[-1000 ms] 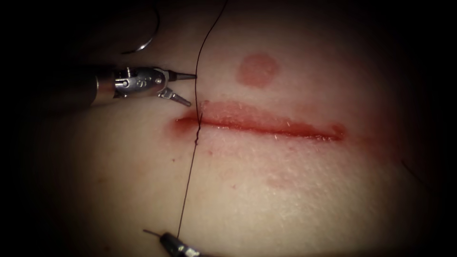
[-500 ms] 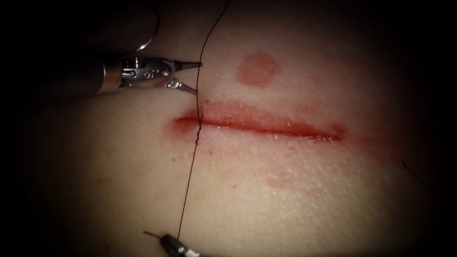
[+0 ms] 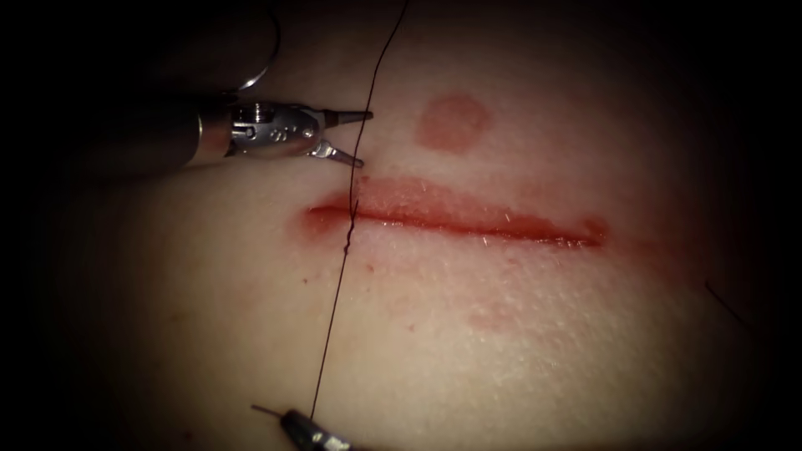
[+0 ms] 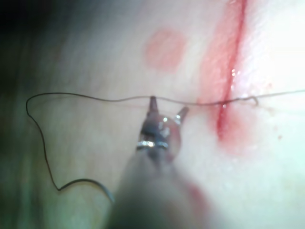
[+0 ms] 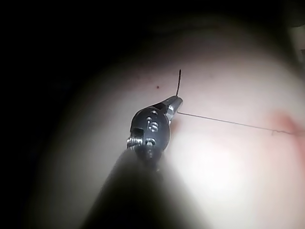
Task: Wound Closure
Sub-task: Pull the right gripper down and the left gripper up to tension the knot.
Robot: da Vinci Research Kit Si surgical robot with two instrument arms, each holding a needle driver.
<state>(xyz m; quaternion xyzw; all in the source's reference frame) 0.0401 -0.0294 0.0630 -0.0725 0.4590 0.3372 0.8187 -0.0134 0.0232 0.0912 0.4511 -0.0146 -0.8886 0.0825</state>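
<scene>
Round pinkish mark [image 3: 452, 123] on skin, above cut line.

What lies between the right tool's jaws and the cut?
In the endoscope view, a taut run of thread goes from the right tool, shut on it, over bare tissue to the cut.

- the thread [image 3: 334, 309] crosses the cut [image 3: 455, 219] near its left end.
- left tool [image 3: 349, 137] sits above the cut, at the thread.
- right tool [image 3: 302, 426] sits below the cut, on the thread.
- needle [image 3: 255, 77] lies beyond the left tool, far from the cut.
</scene>
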